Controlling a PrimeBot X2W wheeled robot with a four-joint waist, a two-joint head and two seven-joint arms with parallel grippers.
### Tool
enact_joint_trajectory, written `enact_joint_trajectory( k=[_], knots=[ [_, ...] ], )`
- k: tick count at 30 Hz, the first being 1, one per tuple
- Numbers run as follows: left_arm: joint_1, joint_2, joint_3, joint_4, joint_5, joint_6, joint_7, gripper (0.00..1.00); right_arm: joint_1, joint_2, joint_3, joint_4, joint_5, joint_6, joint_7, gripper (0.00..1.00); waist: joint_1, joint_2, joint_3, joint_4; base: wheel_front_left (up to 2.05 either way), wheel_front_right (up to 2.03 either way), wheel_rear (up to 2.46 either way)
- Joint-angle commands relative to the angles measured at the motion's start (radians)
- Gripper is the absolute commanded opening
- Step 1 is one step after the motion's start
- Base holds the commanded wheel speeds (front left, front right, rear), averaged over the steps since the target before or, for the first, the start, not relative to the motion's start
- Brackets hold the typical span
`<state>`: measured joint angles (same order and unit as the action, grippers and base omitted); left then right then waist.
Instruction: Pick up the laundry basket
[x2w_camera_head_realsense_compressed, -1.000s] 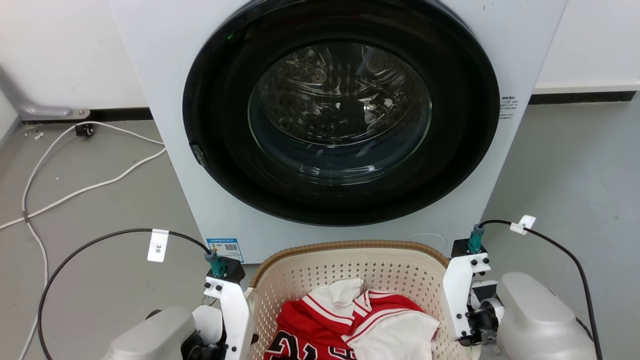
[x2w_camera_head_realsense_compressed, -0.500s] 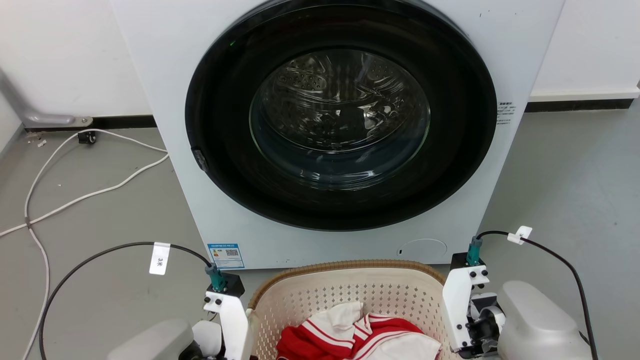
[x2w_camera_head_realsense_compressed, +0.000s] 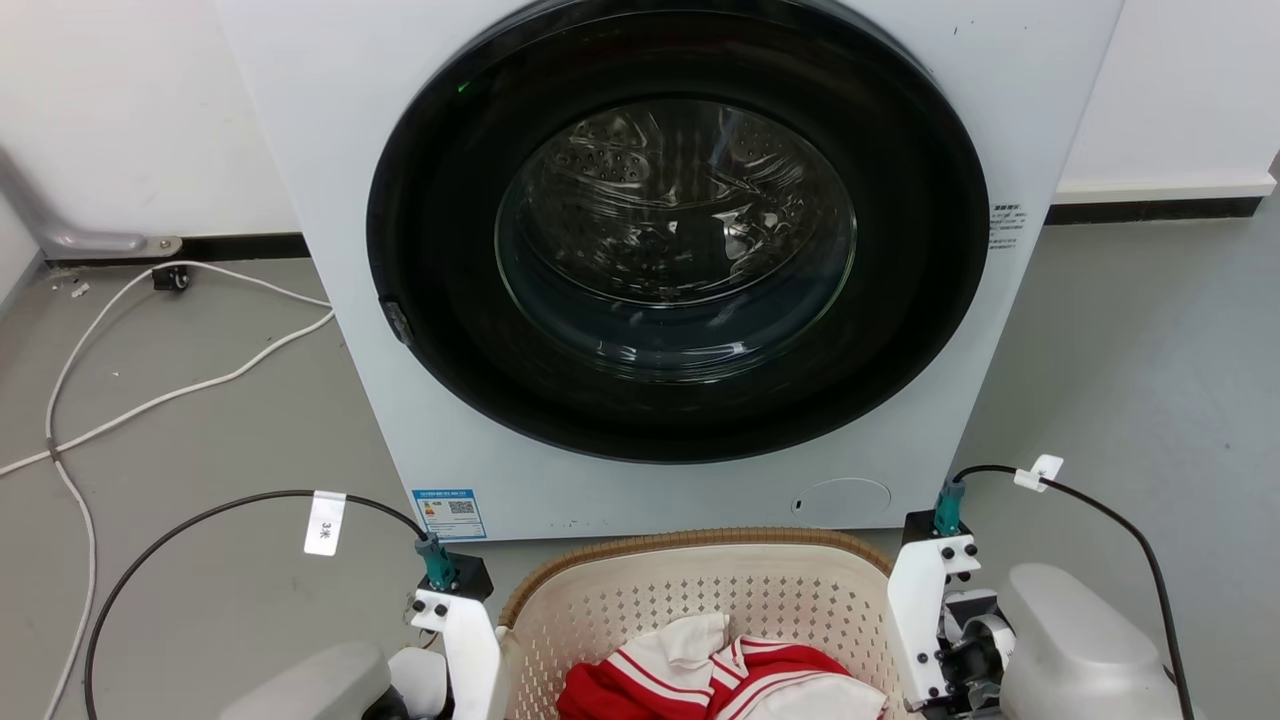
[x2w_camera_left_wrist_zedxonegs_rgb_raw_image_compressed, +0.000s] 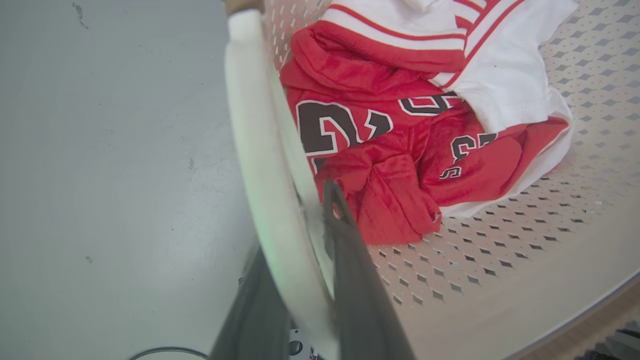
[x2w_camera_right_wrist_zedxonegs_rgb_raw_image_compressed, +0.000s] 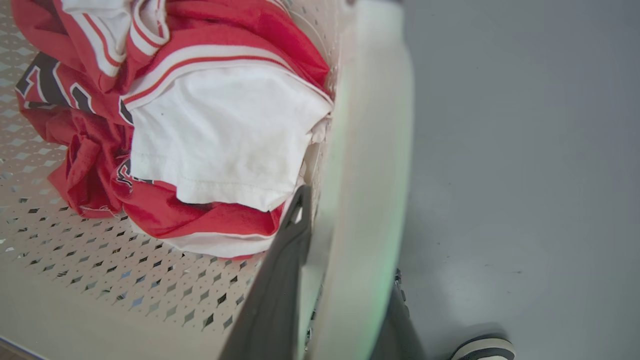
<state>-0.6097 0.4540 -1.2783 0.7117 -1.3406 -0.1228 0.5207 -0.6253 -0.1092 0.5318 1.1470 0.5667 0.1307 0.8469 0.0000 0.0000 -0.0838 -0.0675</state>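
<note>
- Under everything, a grey floor (x2w_camera_head_realsense_compressed: 1150, 330) ran back to a white wall.
- A white washing machine (x2w_camera_head_realsense_compressed: 680, 480) stood against that wall, its round dark door shut and the steel drum showing through the glass.
- Just in front of the machine sat the laundry basket (x2w_camera_head_realsense_compressed: 700, 545), cream and perforated with a brown woven-look rim. It was between the robot's two arms, and I could not tell whether its base touched the floor.
- A heap of red and white sports clothes (x2w_camera_left_wrist_zedxonegs_rgb_raw_image_compressed: 400, 150) with dark numbers lay inside the basket, bunched towards the middle.
- The left pincer (x2w_camera_left_wrist_zedxonegs_rgb_raw_image_compressed: 294, 220) was pinching the basket's white side handle (x2w_camera_left_wrist_zedxonegs_rgb_raw_image_compressed: 250, 125). One dark finger (x2w_camera_left_wrist_zedxonegs_rgb_raw_image_compressed: 350, 260) was inside the wall beside the red cloth, the other on the outer side.
- The right pincer (x2w_camera_right_wrist_zedxonegs_rgb_raw_image_compressed: 347, 240) was pinching the opposite white handle (x2w_camera_right_wrist_zedxonegs_rgb_raw_image_compressed: 370, 150) in the same way, with its inner finger (x2w_camera_right_wrist_zedxonegs_rgb_raw_image_compressed: 280, 280) next to the white cloth.
- A white cable (x2w_camera_head_realsense_compressed: 150, 390) trailed over the floor left of the machine, and a black cable with a white tag (x2w_camera_head_realsense_compressed: 200, 515) looped to the left wrist.
- The toe of a dark shoe (x2w_camera_right_wrist_zedxonegs_rgb_raw_image_compressed: 480, 348) with a pale sole rested on the floor near the right handle.
</note>
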Motion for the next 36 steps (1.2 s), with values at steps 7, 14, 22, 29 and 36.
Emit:
enact_joint_trajectory(
  k=[7, 14, 22, 29, 36],
  knots=[
    [-0.002, 0.007, -0.004, 0.001, 0.009, -0.013, 0.006, 0.0, -0.009, -0.024, 0.009, 0.01, 0.008, 0.0, -0.006, 0.0, 0.0, 0.0, 0.0, 0.002, 0.0, 0.0, 0.0],
    [-0.011, 0.005, -0.004, 0.002, 0.006, -0.013, 0.007, 0.0, -0.025, -0.023, 0.016, 0.014, 0.021, 0.0, 0.0, 0.0, 0.0, 0.0, 0.001, 0.005, 0.0, 0.0, 0.0],
    [-0.014, 0.001, -0.004, 0.012, -0.011, -0.013, -0.002, 0.0, -0.037, -0.025, 0.022, 0.024, 0.029, 0.0, -0.012, 0.0, 0.0, 0.0, 0.0, 0.006, 0.0, 0.0, 0.0],
    [-0.018, 0.003, -0.004, 0.015, -0.007, -0.013, 0.0, 0.0, -0.044, -0.025, 0.03, 0.033, 0.035, 0.0, -0.016, 0.0, 0.0, 0.0, 0.0, 0.004, 0.0, 0.0, 0.0],
    [-0.017, 0.001, -0.004, 0.017, -0.009, -0.013, -0.005, 0.0, -0.049, -0.026, 0.036, 0.041, 0.043, 0.0, -0.019, 0.0, 0.0, 0.0, 0.0, 0.005, 0.0, 0.0, 0.0]
  ],
)
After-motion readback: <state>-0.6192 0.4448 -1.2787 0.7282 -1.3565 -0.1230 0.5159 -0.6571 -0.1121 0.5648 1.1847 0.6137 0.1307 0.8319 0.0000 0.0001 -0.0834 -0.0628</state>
